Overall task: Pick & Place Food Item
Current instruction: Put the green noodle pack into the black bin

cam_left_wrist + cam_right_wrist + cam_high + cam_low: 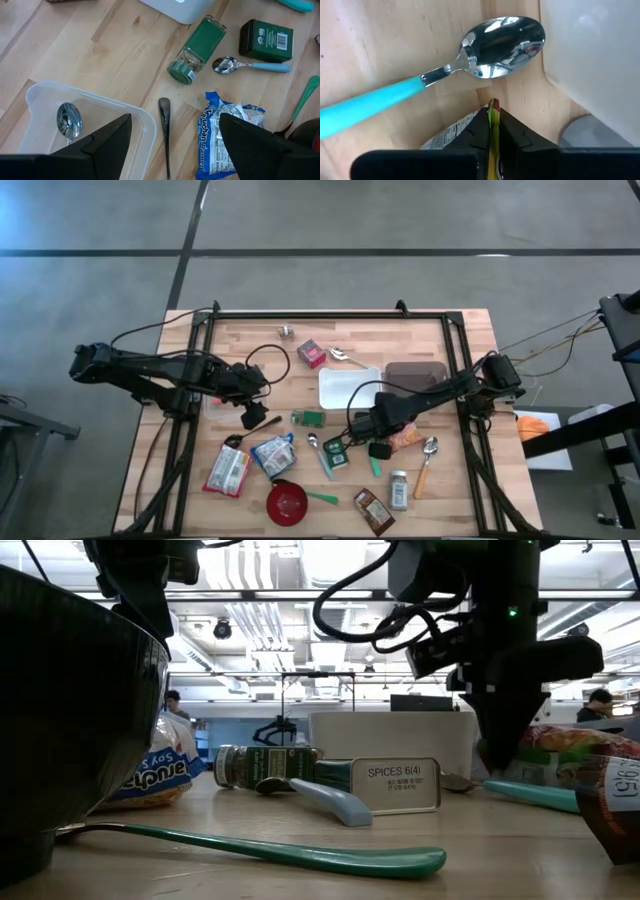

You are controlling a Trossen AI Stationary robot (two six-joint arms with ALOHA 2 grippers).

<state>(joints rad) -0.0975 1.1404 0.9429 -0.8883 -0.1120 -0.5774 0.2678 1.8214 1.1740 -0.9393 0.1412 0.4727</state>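
Lower right of centre in the high view, the right gripper (381, 448) is pinched shut on the snack packet (405, 439) edge.

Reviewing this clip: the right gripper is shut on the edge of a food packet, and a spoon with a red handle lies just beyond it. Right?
Not quite. The right gripper is shut on the edge of the food packet, but the spoon just beyond it has a turquoise handle, not red. The right wrist view shows this.
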